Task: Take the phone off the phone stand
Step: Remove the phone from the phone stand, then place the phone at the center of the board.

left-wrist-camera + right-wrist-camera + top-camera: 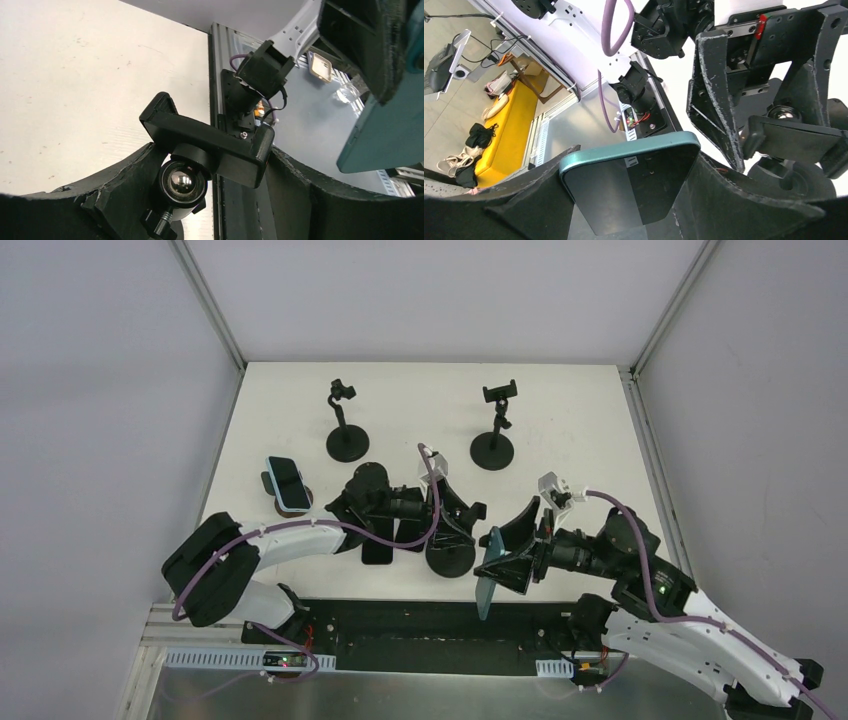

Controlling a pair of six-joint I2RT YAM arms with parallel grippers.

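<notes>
Right wrist view: my right claw (634, 165) holds the green phone (629, 195) by its two long sides. The phone is out of the stand (200, 132), just beside it, toward my right. My left claw (212, 160) hugs the stand.
</notes>
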